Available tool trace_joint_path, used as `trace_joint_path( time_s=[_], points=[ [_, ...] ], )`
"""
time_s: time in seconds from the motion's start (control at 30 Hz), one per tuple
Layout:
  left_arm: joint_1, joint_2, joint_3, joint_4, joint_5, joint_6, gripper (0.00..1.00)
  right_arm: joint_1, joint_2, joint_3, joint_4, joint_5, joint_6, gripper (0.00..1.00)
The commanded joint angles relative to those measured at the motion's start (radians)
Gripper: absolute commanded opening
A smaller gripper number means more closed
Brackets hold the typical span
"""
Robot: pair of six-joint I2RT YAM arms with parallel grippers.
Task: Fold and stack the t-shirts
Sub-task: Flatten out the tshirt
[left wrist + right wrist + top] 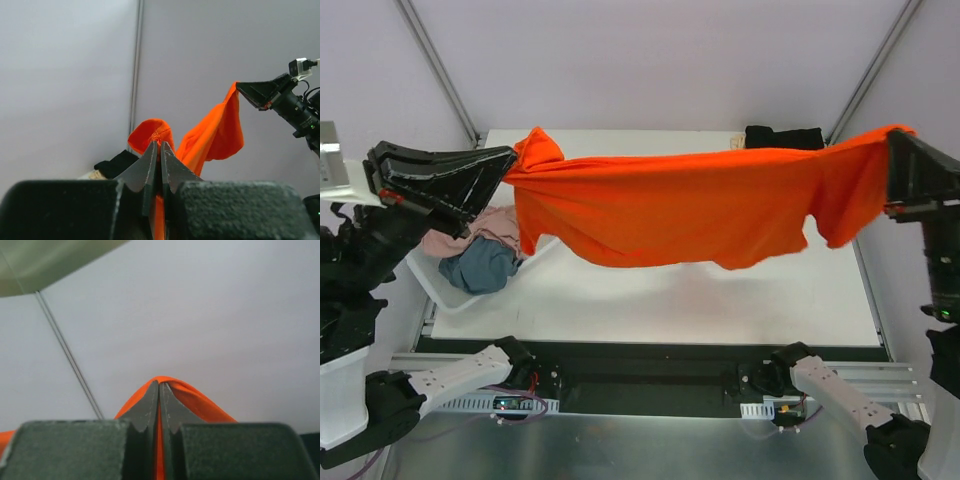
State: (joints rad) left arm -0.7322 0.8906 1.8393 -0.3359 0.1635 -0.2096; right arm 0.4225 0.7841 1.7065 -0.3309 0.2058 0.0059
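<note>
The orange-red t-shirt (pixel 680 205) hangs stretched in the air above the table between my two grippers. My left gripper (pixel 510 160) is shut on its left end; the left wrist view shows the cloth (pixel 215 135) pinched between the closed jaws of that gripper (pixel 160 145). My right gripper (pixel 892 140) is shut on its right end; the right wrist view shows that gripper (pixel 159 386) with orange cloth (pixel 200 405) bunched over the jaw tips. A black t-shirt (pixel 782 137) lies at the table's far edge. Dusty pink (pixel 492 228) and grey-blue (pixel 480 265) shirts lie in the tub.
A white plastic tub (pixel 435 285) stands at the table's left edge, under the left gripper. The white table (pixel 720 300) lies below the hanging shirt. A beige cloth (pixel 92 174) shows beside the black shirt (pixel 117 164) in the left wrist view.
</note>
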Motion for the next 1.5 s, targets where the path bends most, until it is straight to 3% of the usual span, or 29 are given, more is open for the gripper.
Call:
trace_joint_path(
  time_s=[0.0, 0.2, 0.4, 0.53, 0.57, 0.67, 0.7, 0.73, 0.8, 0.9, 1.17, 1.27, 1.47],
  points=[
    [-0.004, 0.022, 0.026, 0.021, 0.087, -0.034, 0.00, 0.004, 0.023, 0.149, 0.000, -0.060, -0.101, 0.01],
    [-0.004, 0.123, 0.015, 0.021, -0.140, -0.031, 0.00, 0.004, 0.138, 0.225, -0.051, 0.088, -0.175, 0.01],
    [-0.003, 0.335, -0.098, 0.017, -0.713, -0.017, 0.00, -0.007, 0.334, 0.153, 0.004, 0.389, -0.329, 0.01],
    [0.048, 0.526, -0.163, -0.020, -0.973, -0.053, 0.00, -0.172, 0.496, 0.033, 0.004, 0.267, -0.249, 0.01],
    [0.072, 0.630, -0.157, -0.061, -0.987, -0.088, 0.07, -0.194, 0.533, 0.010, -0.008, 0.215, -0.203, 0.01],
    [0.161, 0.836, -0.059, -0.206, -0.833, -0.151, 0.54, -0.255, 0.709, -0.047, -0.048, 0.044, -0.136, 0.07],
    [0.172, 0.878, 0.007, -0.238, -0.762, -0.168, 0.90, -0.258, 0.798, -0.044, -0.059, 0.008, -0.132, 0.32],
    [0.181, 0.936, 0.033, -0.267, -0.740, -0.178, 0.99, -0.263, 0.852, -0.021, -0.115, -0.029, -0.132, 0.47],
    [0.185, 0.959, 0.070, -0.295, -0.707, -0.177, 0.99, -0.263, 0.935, 0.075, -0.207, -0.029, -0.112, 0.82],
    [0.185, 0.938, 0.023, -0.295, -0.645, -0.194, 0.99, -0.261, 1.003, 0.090, -0.313, -0.043, -0.081, 1.00],
    [0.178, 0.774, -0.265, -0.295, -0.379, -0.275, 0.99, -0.261, 0.750, -0.314, -0.257, -0.149, 0.024, 0.97],
    [0.159, 0.703, -0.395, -0.293, -0.338, -0.316, 0.99, -0.255, 0.645, -0.509, -0.226, -0.196, 0.072, 0.97],
    [0.093, 0.576, -0.654, -0.244, -0.297, -0.398, 0.99, -0.203, 0.551, -0.749, -0.212, -0.252, 0.131, 0.96]
  ],
)
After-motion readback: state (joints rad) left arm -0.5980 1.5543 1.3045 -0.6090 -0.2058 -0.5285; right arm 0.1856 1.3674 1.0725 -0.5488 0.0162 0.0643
